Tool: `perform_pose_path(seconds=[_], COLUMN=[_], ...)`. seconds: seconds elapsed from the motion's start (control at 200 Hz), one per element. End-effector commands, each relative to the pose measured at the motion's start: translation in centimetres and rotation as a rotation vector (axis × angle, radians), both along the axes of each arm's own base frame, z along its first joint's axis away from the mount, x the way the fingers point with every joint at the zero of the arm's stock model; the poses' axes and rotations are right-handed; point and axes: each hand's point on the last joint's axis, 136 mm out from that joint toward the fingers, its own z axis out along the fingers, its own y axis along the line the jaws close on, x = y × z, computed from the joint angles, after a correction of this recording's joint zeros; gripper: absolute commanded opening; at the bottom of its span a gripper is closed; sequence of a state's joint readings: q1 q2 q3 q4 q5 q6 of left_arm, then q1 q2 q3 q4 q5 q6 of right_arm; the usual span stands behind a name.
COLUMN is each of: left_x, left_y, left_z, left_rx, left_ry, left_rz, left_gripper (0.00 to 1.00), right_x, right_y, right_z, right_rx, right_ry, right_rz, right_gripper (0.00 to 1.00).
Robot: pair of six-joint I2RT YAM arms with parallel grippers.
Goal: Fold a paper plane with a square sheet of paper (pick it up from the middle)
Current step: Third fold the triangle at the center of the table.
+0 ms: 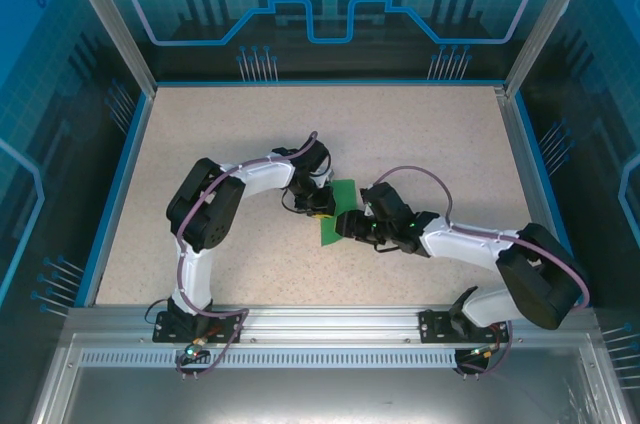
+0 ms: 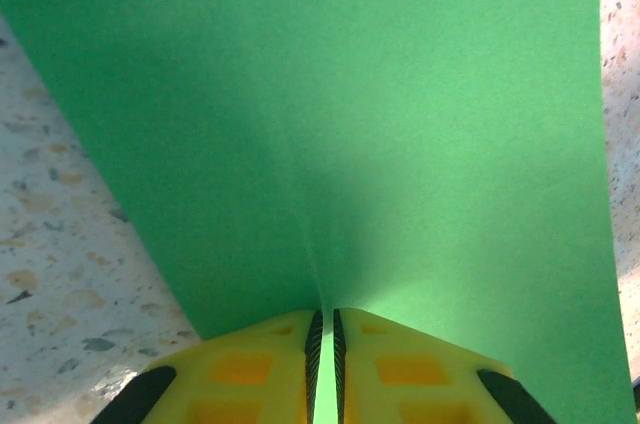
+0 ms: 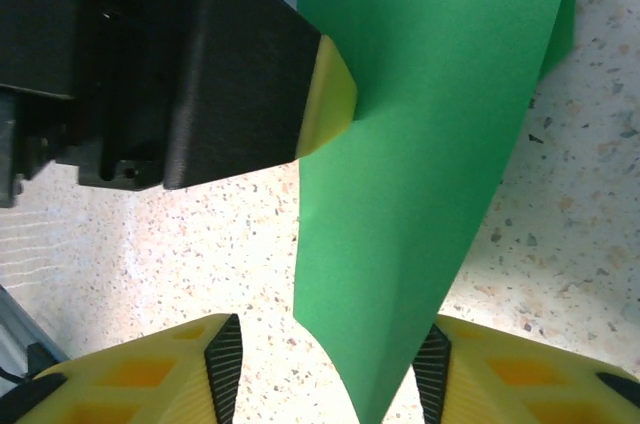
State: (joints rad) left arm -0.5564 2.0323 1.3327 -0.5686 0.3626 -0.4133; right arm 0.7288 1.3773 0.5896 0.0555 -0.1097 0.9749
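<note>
The square sheet of paper (image 1: pixel 329 234) sat near the middle of the table (image 1: pixel 250 124), a little closer to the near edge than to the far one, caught between the two arms where they met. From above, little of it could be seen: one green patch past the grippers and another on the near side of them.

The left gripper (image 2: pixel 325 319) had its yellow fingers pressed almost together on the sheet, with a thin sliver of green nipped between the pads. A faint crease ran away from that pinch across the paper. The sheet spread broad and smooth beyond the fingers and hid most of the speckled surface beneath.

The right gripper (image 3: pixel 328 349) came at the paper from the opposite side. Its fingers stood spread, and a tapering end of the sheet reached down into the gap between them. The paper lay close to the right-hand pad (image 3: pixel 432 354), and bare table showed between the paper and the other pad; I could not tell whether either pad touched it. A second green layer peeked out behind the sheet's far corner.
</note>
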Motion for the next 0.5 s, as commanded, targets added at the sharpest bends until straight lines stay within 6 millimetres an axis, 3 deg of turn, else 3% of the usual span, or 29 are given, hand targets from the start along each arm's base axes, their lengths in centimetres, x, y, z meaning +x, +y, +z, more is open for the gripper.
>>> perform_pose_path(seconds=[0.0,0.145,0.495], left_x=[-0.6,-0.6,-0.4], left_y=[0.9,0.6,0.1], left_z=[-1.4,-1.0,0.1], left_rx=[0.049,0.037,0.006], left_ry=[0.04,0.035,0.03], left_rz=[0.01,0.006,-0.007], left_gripper=[0.16,0.17,0.18], right_x=[-0.5,-0.3,0.7], right_y=[0.3,0.5,1.4], right_z=[0.0,-0.4,0.2], right_rx=[0.012,0.018,0.015], right_ry=[0.002,0.013,-0.001], right_rz=[0.008,0.014,0.033], right_gripper=[0.47,0.3,0.14])
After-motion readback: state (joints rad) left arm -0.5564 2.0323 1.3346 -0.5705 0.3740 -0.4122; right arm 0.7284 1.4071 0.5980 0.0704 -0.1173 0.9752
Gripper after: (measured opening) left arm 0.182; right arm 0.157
